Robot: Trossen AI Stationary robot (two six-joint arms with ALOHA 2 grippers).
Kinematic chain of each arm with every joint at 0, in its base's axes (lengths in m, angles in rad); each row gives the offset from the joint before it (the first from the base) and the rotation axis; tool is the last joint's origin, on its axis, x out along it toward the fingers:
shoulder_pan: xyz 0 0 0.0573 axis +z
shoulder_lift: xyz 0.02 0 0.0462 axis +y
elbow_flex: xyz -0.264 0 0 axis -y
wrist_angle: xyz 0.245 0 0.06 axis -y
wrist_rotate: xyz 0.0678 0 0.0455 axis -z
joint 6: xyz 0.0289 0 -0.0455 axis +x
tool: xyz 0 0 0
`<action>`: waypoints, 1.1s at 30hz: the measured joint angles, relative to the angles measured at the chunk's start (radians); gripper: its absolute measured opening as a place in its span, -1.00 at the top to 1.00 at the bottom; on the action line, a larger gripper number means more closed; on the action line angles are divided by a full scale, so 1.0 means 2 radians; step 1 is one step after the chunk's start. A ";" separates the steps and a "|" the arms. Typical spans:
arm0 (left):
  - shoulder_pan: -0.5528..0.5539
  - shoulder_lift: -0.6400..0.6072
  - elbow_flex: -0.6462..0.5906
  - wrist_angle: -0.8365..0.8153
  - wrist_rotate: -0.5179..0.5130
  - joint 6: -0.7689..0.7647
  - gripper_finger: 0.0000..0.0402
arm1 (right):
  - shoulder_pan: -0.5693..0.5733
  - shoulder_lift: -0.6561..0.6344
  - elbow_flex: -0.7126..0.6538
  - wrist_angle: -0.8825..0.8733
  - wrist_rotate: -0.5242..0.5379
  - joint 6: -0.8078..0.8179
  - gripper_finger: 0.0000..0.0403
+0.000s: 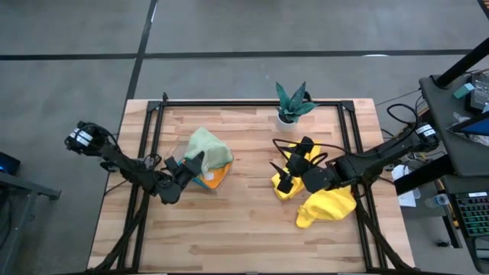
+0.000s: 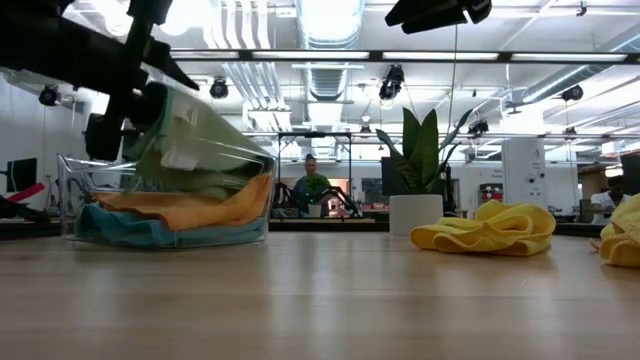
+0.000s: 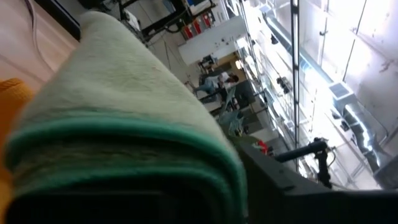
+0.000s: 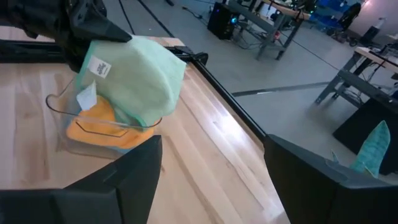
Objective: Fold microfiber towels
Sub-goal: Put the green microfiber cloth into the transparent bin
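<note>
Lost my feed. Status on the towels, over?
Left hand placing folded green towel onto orange towel in tray. Right hand open above yellow towel. Nothing blocking.

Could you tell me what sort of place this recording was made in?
Most likely a robotics lab or workshop. Behind the wooden table the low view shows an open hall with exposed ceiling ducts, workbenches and a seated person; the floor is bare concrete.
</note>
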 joint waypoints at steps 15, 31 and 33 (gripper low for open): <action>-0.014 -0.073 -0.020 -0.021 0.090 0.067 -0.29 | 0.000 0.000 0.000 0.000 0.000 0.000 -0.35; -0.013 -0.167 -0.016 -0.249 0.194 0.040 -0.19 | 0.000 0.003 0.000 0.000 -0.027 -0.006 -0.31; -0.013 -0.169 -0.016 -0.267 0.210 0.039 -0.17 | 0.000 0.009 0.000 0.003 -0.050 -0.006 -0.28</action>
